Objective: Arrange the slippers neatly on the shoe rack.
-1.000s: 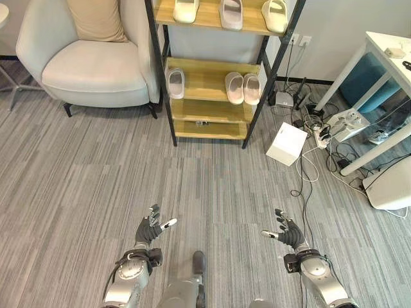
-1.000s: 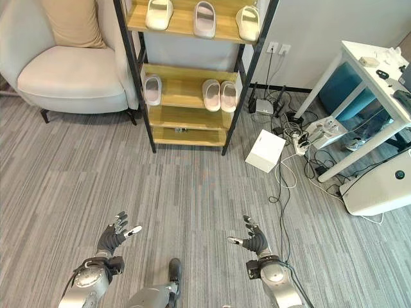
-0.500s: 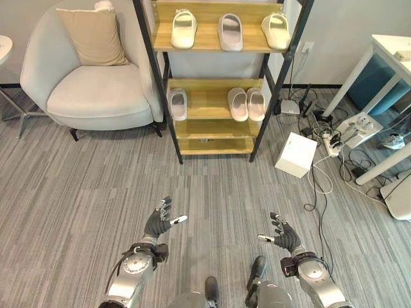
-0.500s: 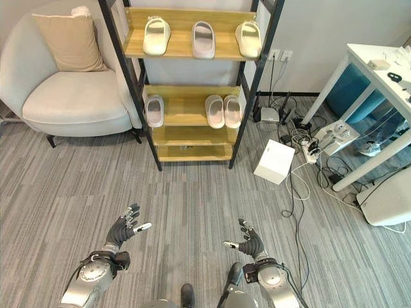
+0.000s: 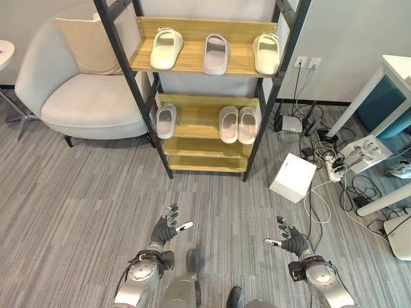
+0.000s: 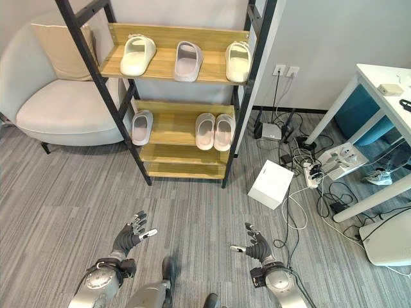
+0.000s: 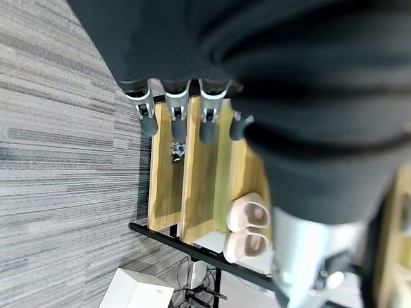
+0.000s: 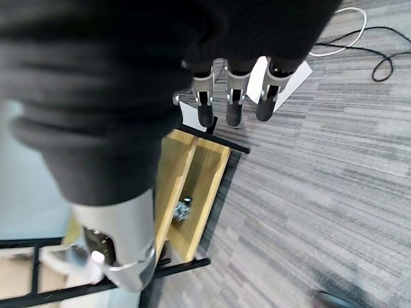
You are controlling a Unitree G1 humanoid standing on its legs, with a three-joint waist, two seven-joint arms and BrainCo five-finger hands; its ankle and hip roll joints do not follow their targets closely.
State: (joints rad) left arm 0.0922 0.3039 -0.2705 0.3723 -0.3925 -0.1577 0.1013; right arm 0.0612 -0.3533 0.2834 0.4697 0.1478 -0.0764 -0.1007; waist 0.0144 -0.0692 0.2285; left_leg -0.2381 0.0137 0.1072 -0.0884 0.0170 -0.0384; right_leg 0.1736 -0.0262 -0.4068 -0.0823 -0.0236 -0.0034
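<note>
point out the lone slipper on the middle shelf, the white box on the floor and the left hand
lone slipper (image 5: 166,120), left eye view, on its strap
white box (image 5: 293,177), left eye view, on its top face
left hand (image 5: 164,230), left eye view, on the back of the hand

Camera tilted up, moved closer: shoe rack (image 5: 204,109) looms larger (slippers (image 5: 238,124) unmoved); hands unchanged.

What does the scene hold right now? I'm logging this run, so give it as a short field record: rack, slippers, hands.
rack: shoe rack, wooden shelves in a black frame, beside an armchair
top shelf: three slippers, spaced apart
middle shelf: single slipper at left, pair side by side at right
left hand: open, holds nothing, over the floor
right hand: open, holds nothing, over the floor
</note>
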